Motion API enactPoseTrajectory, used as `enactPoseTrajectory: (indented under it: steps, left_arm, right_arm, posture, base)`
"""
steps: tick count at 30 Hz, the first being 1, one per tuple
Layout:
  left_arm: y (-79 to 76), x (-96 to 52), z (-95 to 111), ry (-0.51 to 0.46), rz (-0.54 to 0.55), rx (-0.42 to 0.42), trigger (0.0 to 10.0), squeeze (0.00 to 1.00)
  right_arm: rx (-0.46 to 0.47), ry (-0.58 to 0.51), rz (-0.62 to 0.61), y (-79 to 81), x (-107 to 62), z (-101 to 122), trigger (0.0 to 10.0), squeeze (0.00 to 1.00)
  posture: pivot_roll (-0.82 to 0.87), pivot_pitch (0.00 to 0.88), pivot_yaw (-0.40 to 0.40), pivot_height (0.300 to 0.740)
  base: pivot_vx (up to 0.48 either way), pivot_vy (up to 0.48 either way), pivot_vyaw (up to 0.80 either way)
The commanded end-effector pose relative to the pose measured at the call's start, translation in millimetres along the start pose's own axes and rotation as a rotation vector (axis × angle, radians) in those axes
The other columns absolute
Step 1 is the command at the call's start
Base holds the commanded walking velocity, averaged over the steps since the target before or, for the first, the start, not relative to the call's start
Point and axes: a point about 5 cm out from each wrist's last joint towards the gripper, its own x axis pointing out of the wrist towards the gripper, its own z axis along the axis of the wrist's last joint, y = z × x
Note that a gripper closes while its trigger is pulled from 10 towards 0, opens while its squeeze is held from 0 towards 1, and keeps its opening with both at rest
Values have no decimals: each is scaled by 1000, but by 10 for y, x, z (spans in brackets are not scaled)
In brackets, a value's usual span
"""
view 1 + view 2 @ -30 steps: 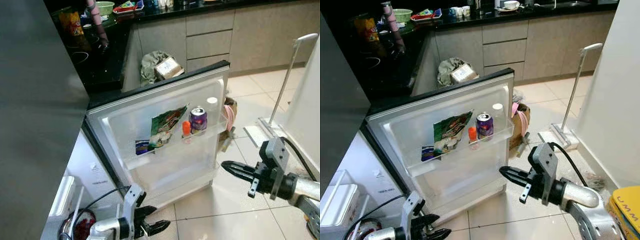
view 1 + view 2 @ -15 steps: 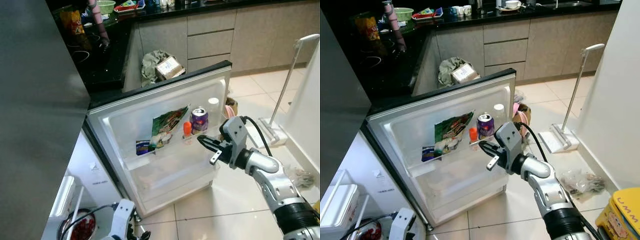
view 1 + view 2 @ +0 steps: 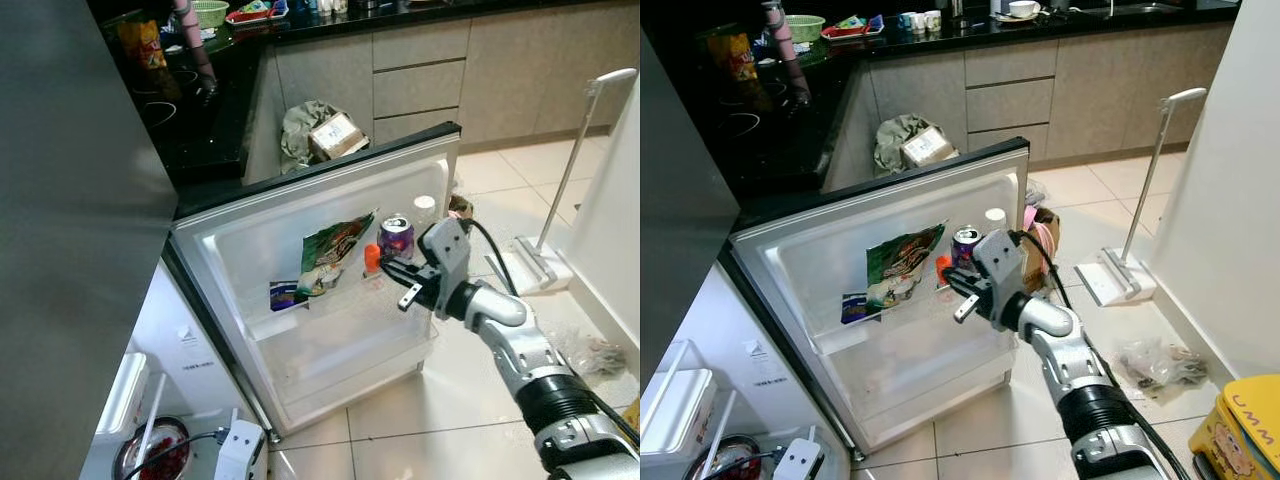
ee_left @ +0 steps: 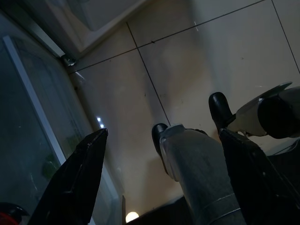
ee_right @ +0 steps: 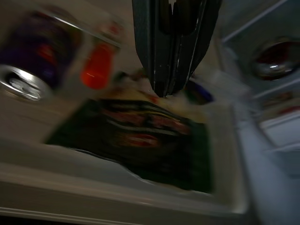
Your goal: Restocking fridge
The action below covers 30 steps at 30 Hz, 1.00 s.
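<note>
The fridge door [image 3: 250, 235] stands open, and its shelf holds a green snack bag [image 3: 335, 255], a small orange-capped bottle [image 3: 371, 258], a purple can [image 3: 396, 238] and a blue packet [image 3: 283, 295]. My right gripper [image 3: 386, 269] is shut and empty. It reaches into the shelf, its tips just in front of the orange-capped bottle and beside the snack bag [image 5: 140, 140]. The can [image 5: 33, 61] lies off to one side of the fingers [image 5: 164, 51]. My left gripper [image 4: 164, 133] hangs low over the floor tiles with its fingers wide apart and nothing between them.
A mop [image 3: 570, 170] leans on the white wall at the right. A bin bag with a box [image 3: 325, 135] sits behind the door. A bowl of red things [image 3: 155, 455] lies inside the fridge. A crumpled plastic bag [image 3: 1160, 362] and a yellow container [image 3: 1245, 425] sit on the floor at right.
My right arm has swung left from over the floor to the door shelf, gripper still shut. My left arm has dropped toward the floor, mostly out of the eye views.
</note>
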Motion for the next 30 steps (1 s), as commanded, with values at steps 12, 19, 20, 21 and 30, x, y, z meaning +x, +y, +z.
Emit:
enactPoseTrajectory:
  steps: [12,19,20,21,30]
  left_arm:
    - [108,-87,-73,22,28,21,10000,0]
    - [121,-139,-142,22,18,32,10000,0]
    - [128,-170,-182,21,12,37,10000,0]
    - [134,-194,-209,21,7,43,10000,0]
    - [184,-264,-237,13,-9,75,10000,0]
  right_arm:
    - [-41,7,10,-10,180,67,10000,0]
    - [-58,31,-77,-129,255,114,10000,0]
    - [-64,43,-122,-193,289,148,10000,0]
    - [-69,49,-159,-251,310,188,10000,0]
    - [-106,40,-253,-432,328,370,10000,0]
  posture:
    - [-42,14,74,740]
    - [25,104,67,740]
    - [27,107,68,740]
    - [34,118,69,740]
    - [63,147,67,740]
  base:
    - [0,0,0]
    - [0,0,0]
    - [0,0,0]
    - [0,0,0]
    - [0,0,0]
